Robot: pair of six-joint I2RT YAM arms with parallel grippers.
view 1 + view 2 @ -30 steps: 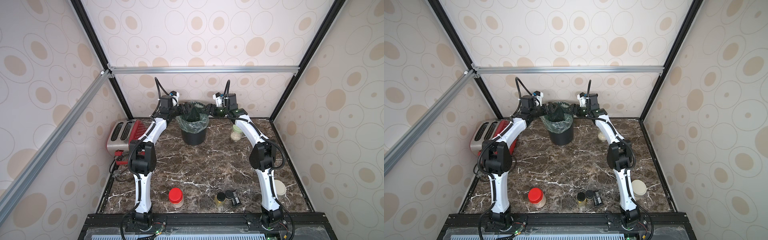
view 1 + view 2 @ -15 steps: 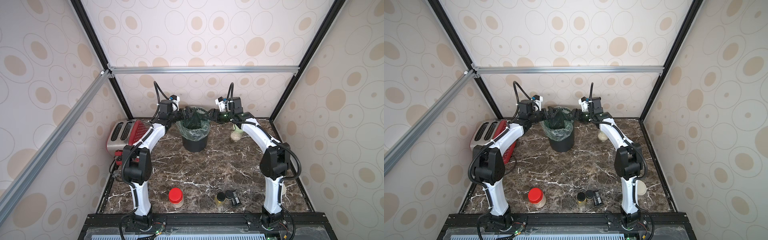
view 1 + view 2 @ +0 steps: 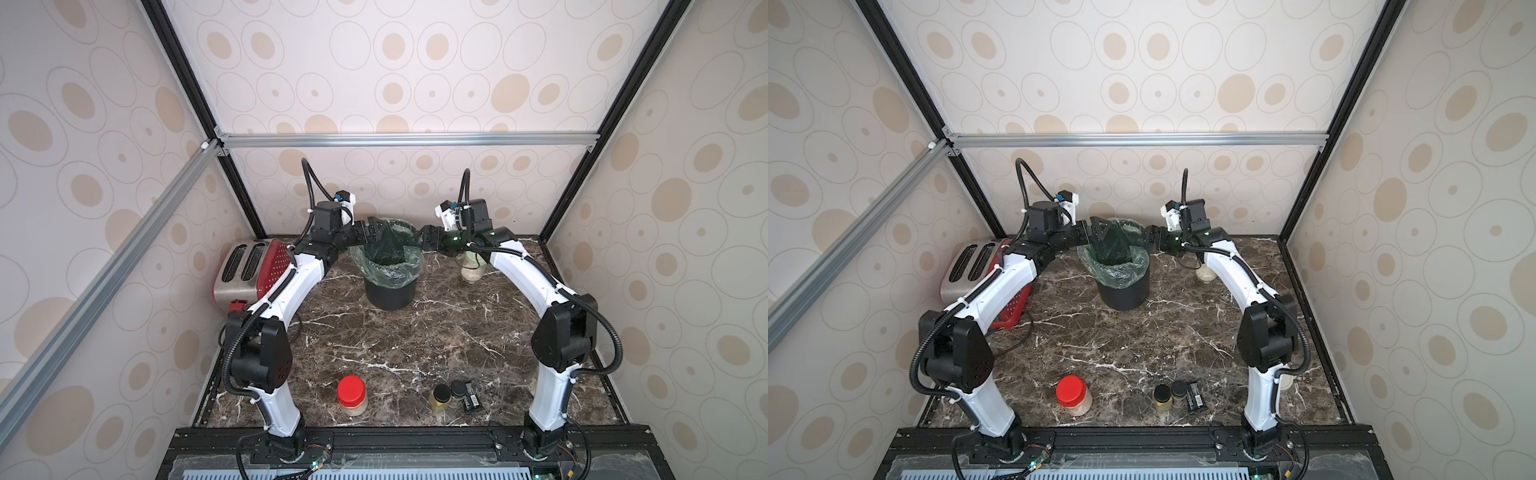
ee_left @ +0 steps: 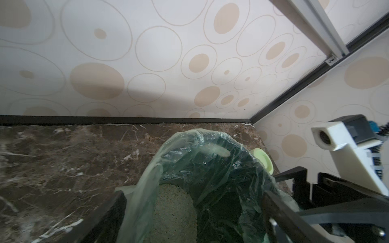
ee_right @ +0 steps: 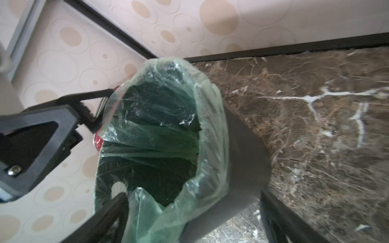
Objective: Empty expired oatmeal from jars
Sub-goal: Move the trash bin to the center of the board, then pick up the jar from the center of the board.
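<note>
A round black bin (image 3: 388, 293) lined with a thin, translucent green plastic bag (image 3: 395, 266) stands at the back of the dark brown marbled surface (image 3: 415, 345). The left claw (image 3: 372, 233) and the right claw (image 3: 427, 242) hang at opposite sides of its mouth; both are released, jaws spread wide, gripping nothing. In the left wrist view the bag's rim lies between the left claw's fingers (image 4: 120, 206); a heap of pale beige, flaky oatmeal (image 4: 173, 212) lies inside the bag. The clear jar with the pale green lid (image 3: 471, 266) stands near the bin, behind the right arm, with oatmeal in its lower part. The clear jar with the red lid (image 3: 352, 395) stands near the front edge, also with oatmeal in it; two small black-capped bottles (image 3: 449, 395) stand near it. In a top view the clear jar with the beige lid (image 3: 1285, 382) is mostly hidden behind the right arm's base.
</note>
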